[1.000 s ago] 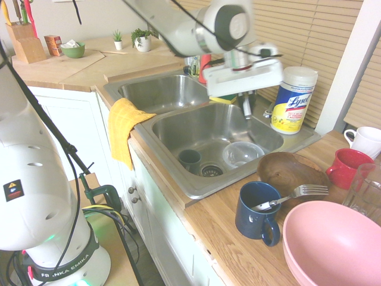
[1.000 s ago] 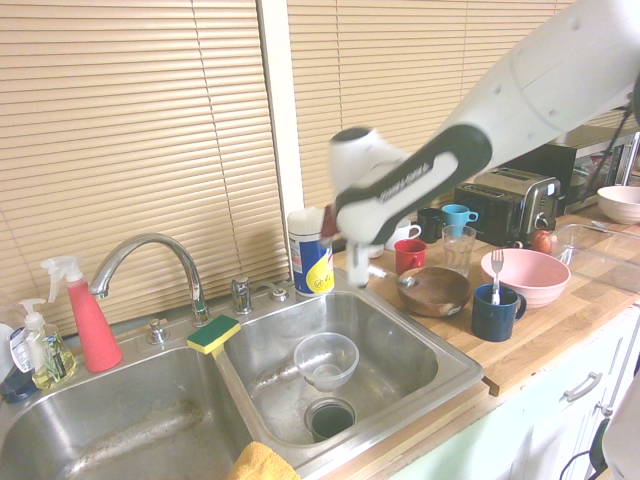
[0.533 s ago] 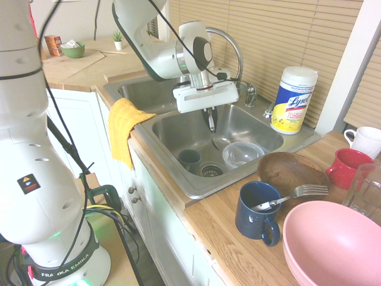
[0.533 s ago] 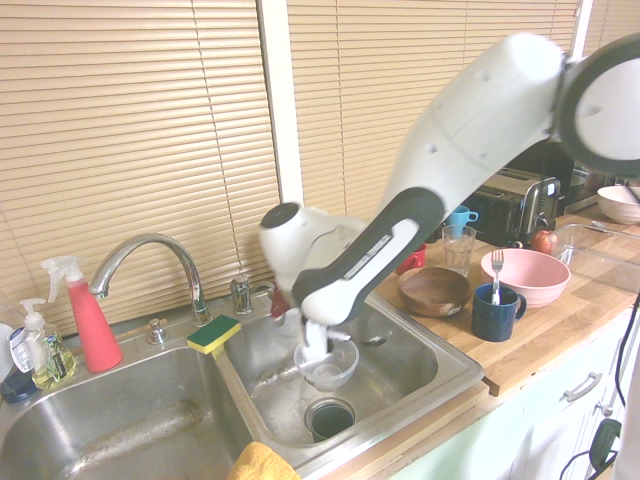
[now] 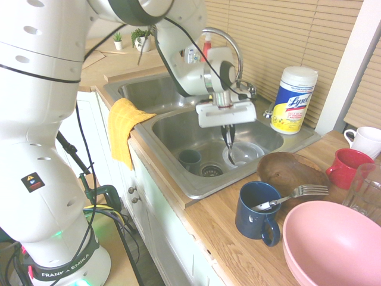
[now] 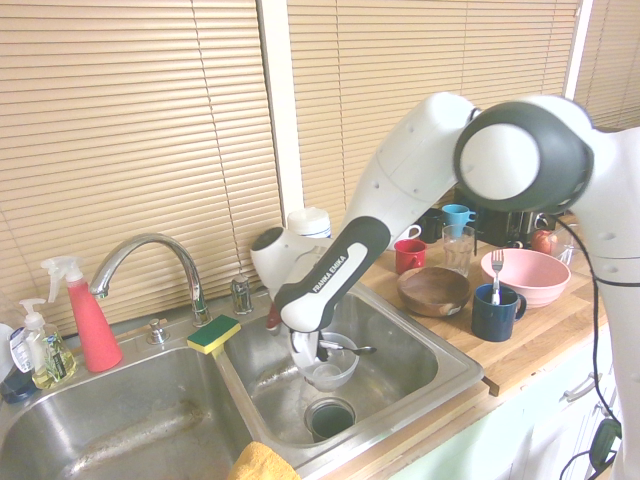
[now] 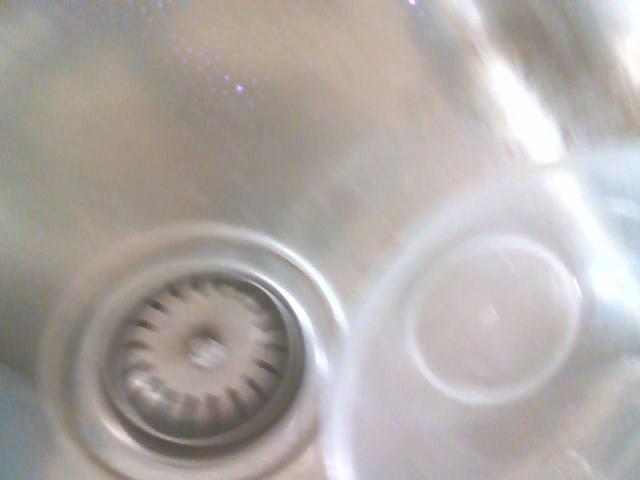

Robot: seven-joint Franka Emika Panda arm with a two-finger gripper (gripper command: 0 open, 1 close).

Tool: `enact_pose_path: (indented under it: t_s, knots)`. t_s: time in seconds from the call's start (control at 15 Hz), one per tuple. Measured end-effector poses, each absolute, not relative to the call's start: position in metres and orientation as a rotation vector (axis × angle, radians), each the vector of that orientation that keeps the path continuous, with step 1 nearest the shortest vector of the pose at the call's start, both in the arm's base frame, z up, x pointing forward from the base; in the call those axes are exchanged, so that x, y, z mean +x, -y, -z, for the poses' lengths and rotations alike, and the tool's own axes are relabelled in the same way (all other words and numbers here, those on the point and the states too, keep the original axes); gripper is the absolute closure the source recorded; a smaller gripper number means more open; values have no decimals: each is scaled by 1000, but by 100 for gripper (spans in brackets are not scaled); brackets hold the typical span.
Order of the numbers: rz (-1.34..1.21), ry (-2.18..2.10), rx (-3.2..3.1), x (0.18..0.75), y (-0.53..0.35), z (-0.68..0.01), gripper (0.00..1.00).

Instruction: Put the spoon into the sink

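Observation:
My gripper (image 5: 227, 136) hangs low inside the right basin of the steel sink (image 5: 172, 128), just above a clear plastic bowl (image 5: 243, 154). It is shut on the slim silver spoon (image 5: 230, 154), which points down toward the bowl's rim. From the other side the spoon (image 6: 345, 348) sticks out sideways from the gripper (image 6: 302, 352) over the clear bowl (image 6: 330, 372), inside the sink (image 6: 425, 368). The blurred wrist view shows the round drain (image 7: 200, 350) and the clear bowl (image 7: 490, 330) close below.
A dark cup (image 5: 190, 159) stands in the basin by the drain. A yellow towel (image 5: 125, 128) drapes over the sink's front edge. Faucet (image 6: 150, 255), sponge (image 6: 213, 333) and Lysol tub (image 5: 293, 100) line the back. A blue mug with a fork (image 5: 296, 193), a wooden bowl (image 5: 289, 171) and a pink bowl (image 5: 333, 244) sit on the worktop.
The arm has swung from above the sink's back edge down into the right basin, carrying the spoon, and now hovers lower over the clear bowl.

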State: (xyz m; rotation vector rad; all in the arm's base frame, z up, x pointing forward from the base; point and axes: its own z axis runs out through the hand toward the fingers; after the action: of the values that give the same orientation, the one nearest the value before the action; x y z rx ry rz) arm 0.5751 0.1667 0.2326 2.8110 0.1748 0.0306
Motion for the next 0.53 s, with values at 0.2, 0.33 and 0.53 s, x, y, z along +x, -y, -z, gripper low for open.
enact_pose_path:
  t_s: [0.2,0.33,0.53]
  knots:
    - [-16,-169,2804,579,-156,-222,100]
    - [-16,-156,2800,581,-149,-222,100]
    - [3,-127,2786,588,-129,-211,100]
